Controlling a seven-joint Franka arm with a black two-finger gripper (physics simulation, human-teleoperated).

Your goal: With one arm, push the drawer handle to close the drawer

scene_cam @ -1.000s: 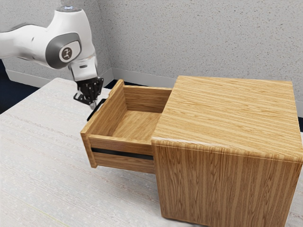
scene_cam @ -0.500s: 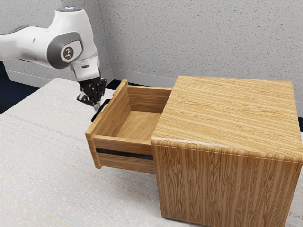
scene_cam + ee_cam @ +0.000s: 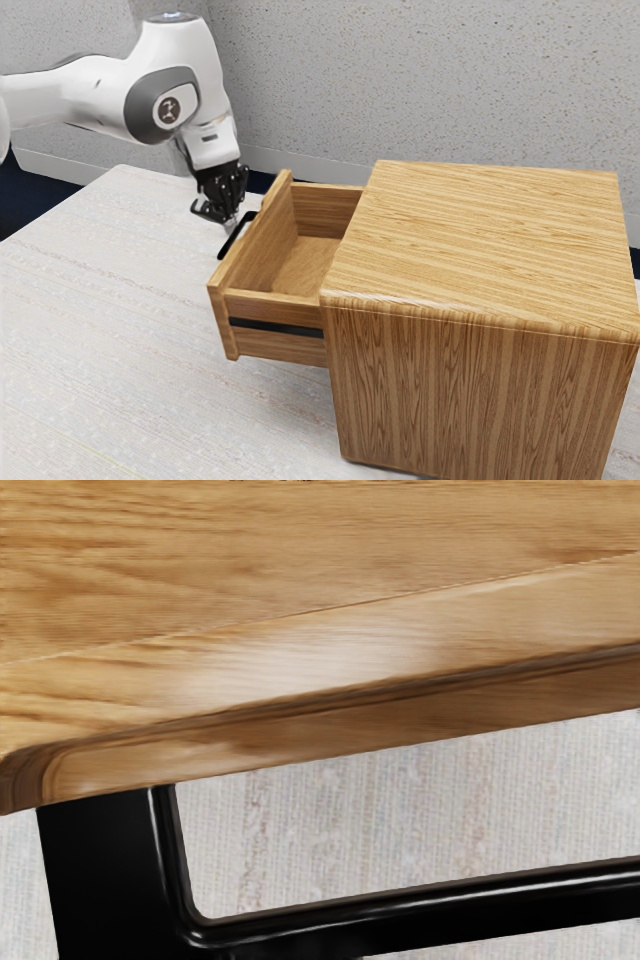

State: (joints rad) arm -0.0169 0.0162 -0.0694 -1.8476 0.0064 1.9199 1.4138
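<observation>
Progress: over the last second the drawer (image 3: 280, 346) has slid further into the cabinet (image 3: 470, 240), and less of its side wall and floor is exposed. The cabinet has kept its place, so I read this as closing travel, not the whole body skidding. My gripper (image 3: 231, 225) has advanced toward the cabinet along with the drawer.

Handle (image 3: 231, 241): on the drawer's outer face, the side away from the cabinet; my gripper is right at it, on that same far side. Actual contact not resolved.

Claw state: cannot tell whether wide or narrow; nothing seen carried.

Status: drawer partly out of the cabinet, a clear stretch remaining. Judged mid-push. Next: continue level and straight toward the cabinet until the drawer front meets it. Risk: slipping off the bar, or an off-centre push making the drawer bind.
</observation>
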